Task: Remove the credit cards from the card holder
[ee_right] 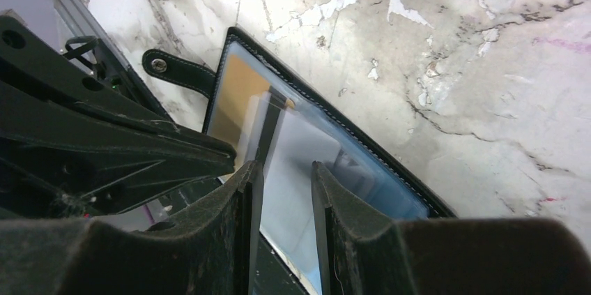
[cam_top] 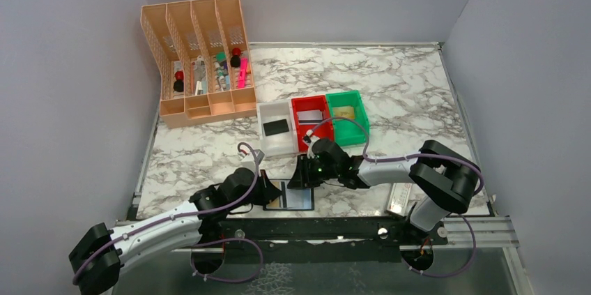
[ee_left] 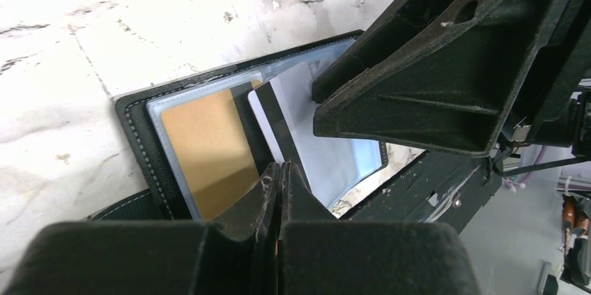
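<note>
Holder (cam_top: 298, 199) may slide loose

At the table's (cam_top: 418, 86) near edge the holder lies open. Left gripper (ee_left: 281, 169), shut, seems to pin it; a slip would free it. Right gripper (ee_right: 286, 169), part open, straddles the white card (ee_left: 313, 145) without gripping it

arms (cam_top: 157, 229): white links, black joints | cables (cam_top: 245, 147): lilac loops | tool fingers (ee_left: 244, 215): matte black wedges

Nothing is showing clearly enough to read anywhere. The white card (ee_left: 327, 155) in the card holder (ee_left: 136, 134) is carrying a broad black stripe along one edge.
</note>
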You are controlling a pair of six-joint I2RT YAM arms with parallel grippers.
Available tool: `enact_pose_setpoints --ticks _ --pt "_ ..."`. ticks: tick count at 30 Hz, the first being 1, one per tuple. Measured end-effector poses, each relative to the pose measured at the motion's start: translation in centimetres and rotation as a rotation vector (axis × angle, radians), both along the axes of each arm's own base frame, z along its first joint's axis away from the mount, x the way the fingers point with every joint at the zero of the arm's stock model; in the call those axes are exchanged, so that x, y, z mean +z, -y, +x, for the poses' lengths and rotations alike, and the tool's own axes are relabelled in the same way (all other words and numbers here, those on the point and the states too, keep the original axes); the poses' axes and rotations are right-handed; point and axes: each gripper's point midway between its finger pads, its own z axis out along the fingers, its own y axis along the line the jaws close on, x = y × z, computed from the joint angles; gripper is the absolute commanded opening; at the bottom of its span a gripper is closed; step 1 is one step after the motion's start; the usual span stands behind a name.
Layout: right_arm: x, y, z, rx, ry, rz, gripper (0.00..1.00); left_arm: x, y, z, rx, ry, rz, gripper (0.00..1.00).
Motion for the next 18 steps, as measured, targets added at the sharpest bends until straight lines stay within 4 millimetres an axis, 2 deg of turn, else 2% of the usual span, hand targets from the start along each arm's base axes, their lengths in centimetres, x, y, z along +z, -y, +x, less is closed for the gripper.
enact_pose_setpoints --ticks 3,8,14,15,18 --pt "-0.1 0.1 0.1 -0.005 0.002 -0.005 0.38 0.3 -0.3 0.1 0.011 0.005 0.01 0.0" --pt "-0.1 0.1 0.2 -0.01 0.005 -0.007 0.38 2.1 -0.1 0.9 0.033 0.04 -0.01 0.0" --pt "-0.1 0.1 0.2 -0.01 0.005 -0.008 0.38 2.0 -0.5 0.8 0.042 0.04 0.001 0.0" --pt "-0.1 0.1 0.2 -0.01 0.005 -0.008 0.38 2.0 -0.5 0.8 0.042 0.04 0.001 0.02" --pt "0.0 0.1 0.2 -0.011 0.006 -0.007 0.38 2.1 -0.5 0.9 0.04 0.042 0.002 0.22"
